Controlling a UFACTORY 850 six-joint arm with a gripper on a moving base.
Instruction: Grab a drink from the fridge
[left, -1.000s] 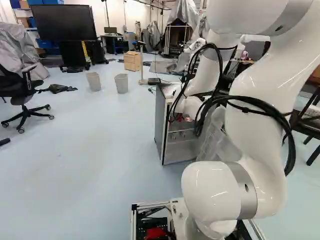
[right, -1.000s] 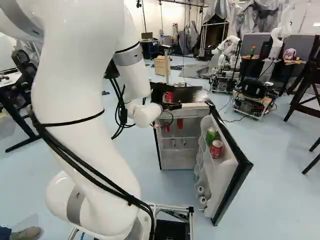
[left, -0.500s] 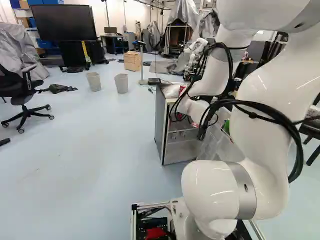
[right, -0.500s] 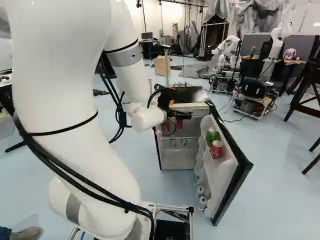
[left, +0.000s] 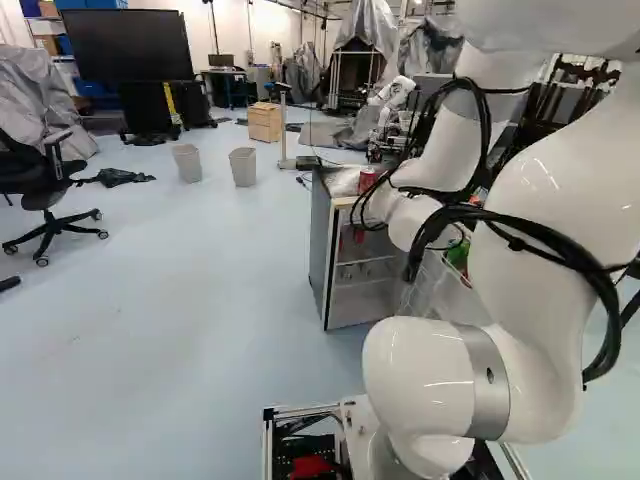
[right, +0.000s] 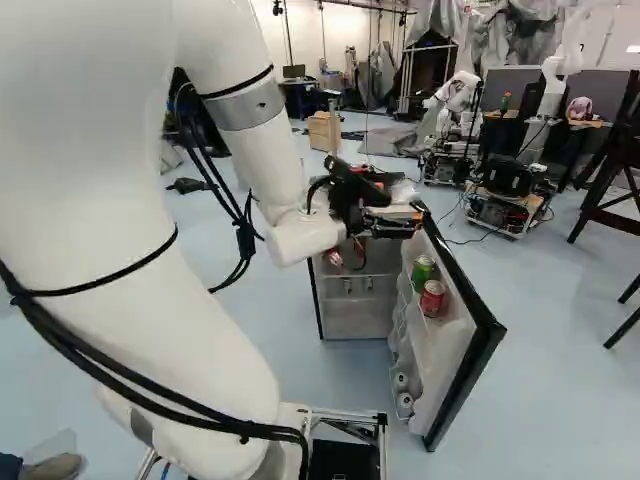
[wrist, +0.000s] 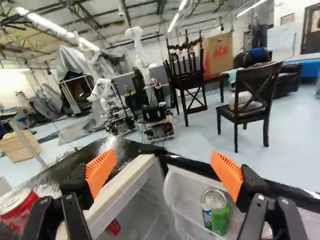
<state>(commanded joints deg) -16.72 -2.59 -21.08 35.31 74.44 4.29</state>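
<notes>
Fridge top (wrist: 72, 165), glossy black, bears a red metal can (wrist: 16, 209) at nine o'clock from the black gripper (right: 414, 224), fingers spread. A dark wooden chair (wrist: 245, 118) stands toward one.

The fridge (left: 321, 250) lies ahead of and below my hand (right: 405, 220). To my left, the first can (wrist: 16, 209) rests on its top (wrist: 131, 152); the second can (wrist: 113, 227) is inside, lower down. The door (right: 455, 365) stands open on my right, its shelf (wrist: 185, 200) holding the third can (right: 423, 271) near the fourth can (right: 432, 299). Beyond, ahead to my right, stands a chair (wrist: 250, 114).
</notes>
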